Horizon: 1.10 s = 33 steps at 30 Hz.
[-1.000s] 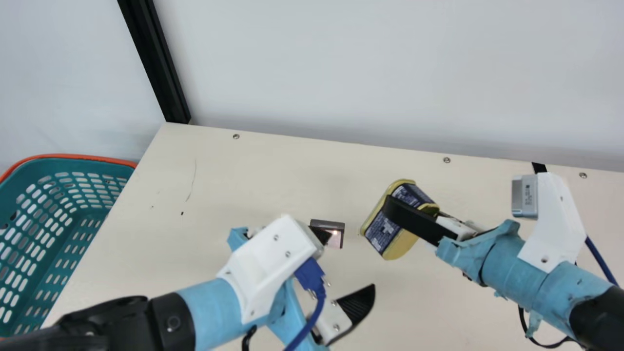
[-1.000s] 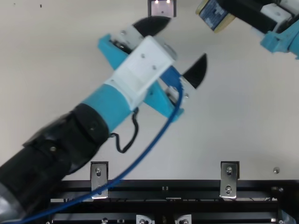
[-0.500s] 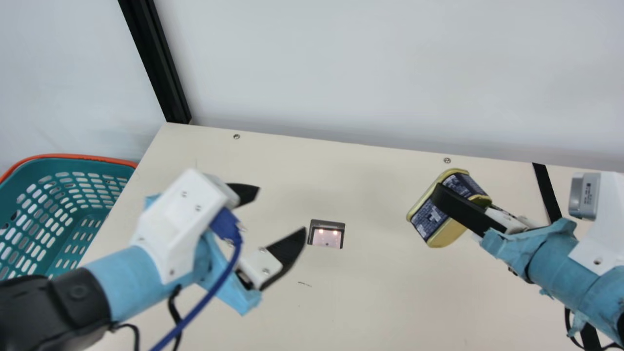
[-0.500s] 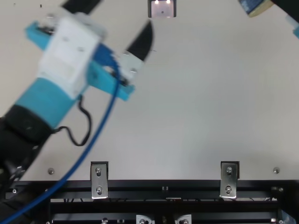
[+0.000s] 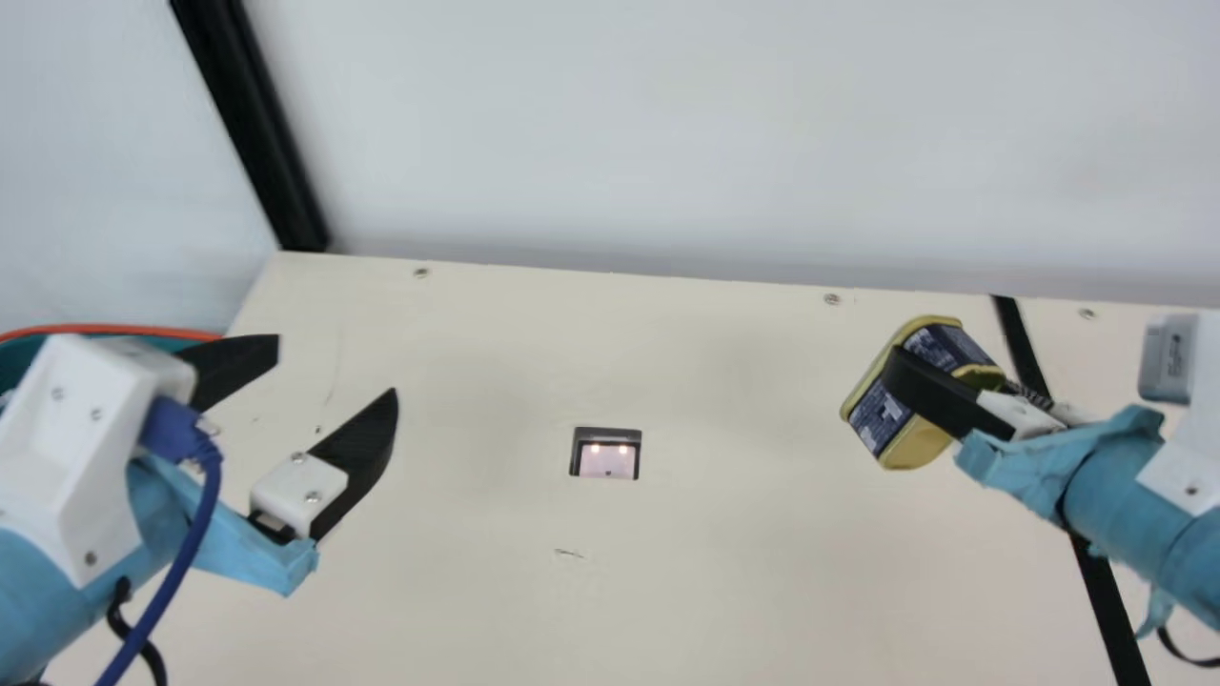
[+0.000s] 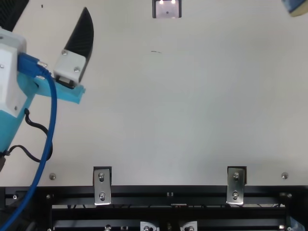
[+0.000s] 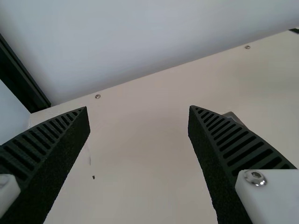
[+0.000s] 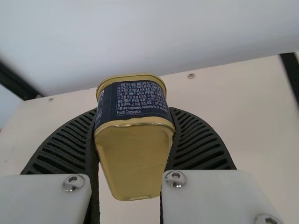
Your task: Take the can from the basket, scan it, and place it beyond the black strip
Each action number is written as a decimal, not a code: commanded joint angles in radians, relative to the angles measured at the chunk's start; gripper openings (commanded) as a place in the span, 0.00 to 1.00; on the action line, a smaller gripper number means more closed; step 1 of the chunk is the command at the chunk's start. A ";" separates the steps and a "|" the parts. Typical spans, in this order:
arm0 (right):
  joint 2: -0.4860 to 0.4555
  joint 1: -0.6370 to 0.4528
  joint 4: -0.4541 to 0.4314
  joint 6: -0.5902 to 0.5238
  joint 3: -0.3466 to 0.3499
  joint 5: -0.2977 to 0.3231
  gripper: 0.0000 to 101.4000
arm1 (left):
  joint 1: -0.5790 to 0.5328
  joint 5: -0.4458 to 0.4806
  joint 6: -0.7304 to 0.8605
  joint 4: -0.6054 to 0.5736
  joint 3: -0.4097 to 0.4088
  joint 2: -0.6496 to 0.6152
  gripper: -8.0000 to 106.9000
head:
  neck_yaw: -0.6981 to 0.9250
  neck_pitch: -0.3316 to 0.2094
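In the main view my right gripper [image 5: 929,386] is shut on the blue and gold can [image 5: 882,412], holding it tilted over the table, left of the black strip [image 5: 1101,581]. The right wrist view has the can [image 8: 134,154] squeezed between both fingers of my right gripper [image 8: 133,140]. My left gripper [image 5: 334,367] stands open at the main view's left, its fingers wide apart with nothing between them; the left wrist view shows the gripper [image 7: 138,109] likewise. The scanner [image 5: 607,454] lies between the two arms with its lights on. Part of the basket [image 5: 114,331] sits behind my left arm.
A pale wall [image 5: 667,133] rises along the table's far edge, with a black post [image 5: 253,133] at the far left corner. Bare table [image 5: 667,591] spreads between the arms. Metal brackets [image 6: 102,186] line the near edge in the top view.
My left gripper has moved left, away from the scanner, staying open. The right gripper has carried the can to the right, closer to the strip. The neck camera has turned slightly.
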 commanded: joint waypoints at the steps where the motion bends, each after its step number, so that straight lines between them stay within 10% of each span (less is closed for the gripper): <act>1: -0.008 -0.018 -0.067 0.024 -0.005 -0.042 0.00 | 0.000 0.000 0.000 0.000 0.000 0.000 0.85 | -0.025 -0.012; 33: 0.076 -0.387 -0.891 0.346 -0.223 -0.022 0.00 | 0.000 0.000 0.000 0.000 0.000 0.000 0.85 | -0.390 -0.054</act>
